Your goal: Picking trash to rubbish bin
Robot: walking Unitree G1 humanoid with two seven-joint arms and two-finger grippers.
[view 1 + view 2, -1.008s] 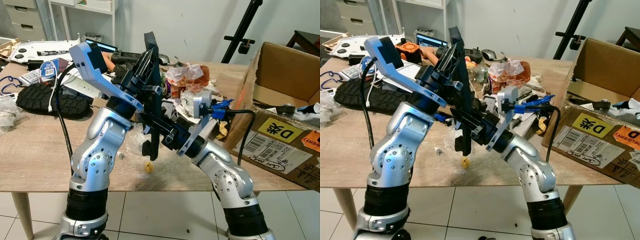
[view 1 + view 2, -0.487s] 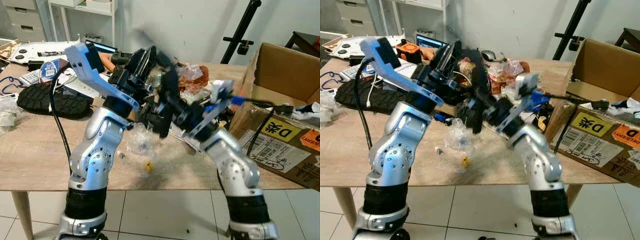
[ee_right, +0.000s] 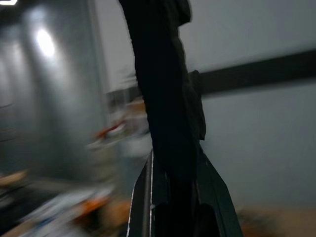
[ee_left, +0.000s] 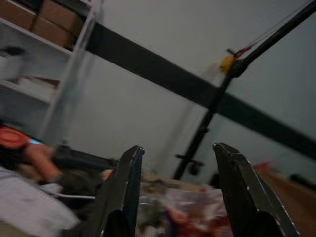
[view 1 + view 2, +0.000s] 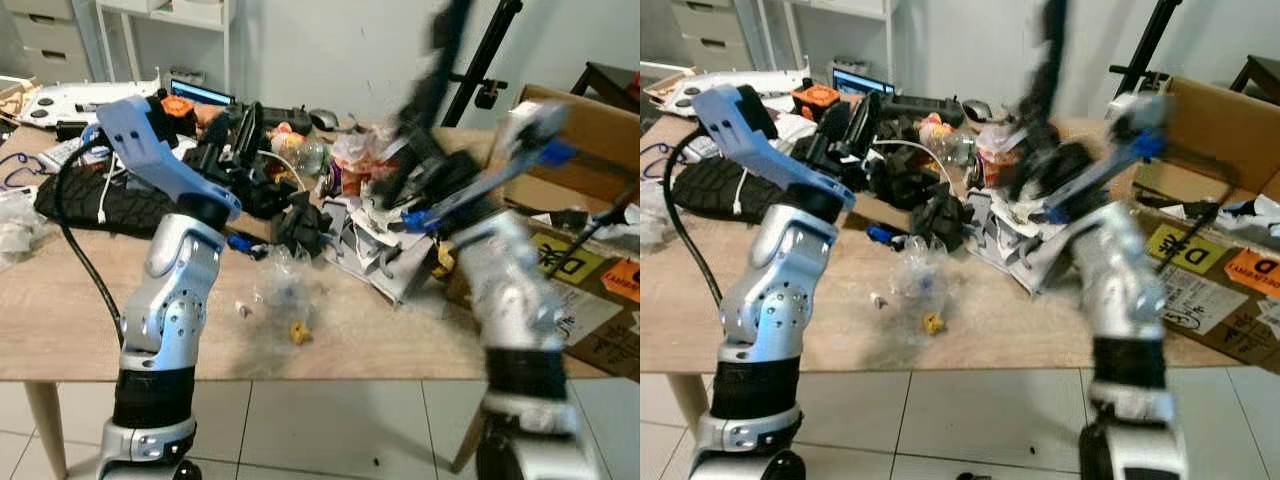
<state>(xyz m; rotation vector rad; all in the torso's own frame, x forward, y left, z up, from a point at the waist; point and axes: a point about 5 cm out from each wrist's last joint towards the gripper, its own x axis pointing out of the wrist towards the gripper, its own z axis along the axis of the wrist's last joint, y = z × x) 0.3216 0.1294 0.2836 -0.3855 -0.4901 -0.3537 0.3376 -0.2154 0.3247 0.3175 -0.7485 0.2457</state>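
Our right end effector [image 5: 440, 40] is raised high above the worktop [image 5: 70, 300], toward 1 o'clock in the head views, and it is strongly blurred there. In the right wrist view its two black fingers [image 3: 148, 197] are closed on a long dark strip [image 3: 168, 98], which stands up from between them; the strip looks flat, matte and a little ragged at the edges, but we cannot tell what material it is.

Our left end effector [image 4: 175, 192] is open, with a wide gap between the fingers and nothing held. In the head views it is high over the clutter at about 11 o'clock, near a black tangle of cables and devices [image 5: 260, 180].

From the left wrist we see beyond the fingers a pale wall, a black tripod stand [image 4: 207, 118] and white shelves, all soft and dim. From the head we see what the wrists do not give: the wooden worktop with its light grain, a crumpled clear plastic bag [image 5: 283, 290] near the middle at 6 o'clock from the clutter, and a small yellow piece [image 5: 297, 332] just in front of it. A heap of crumpled paper and wrappers [image 5: 375, 215] lies at the centre. An open cardboard box [image 5: 585, 250] with printed labels stands at 3 o'clock, on the right end of the worktop.
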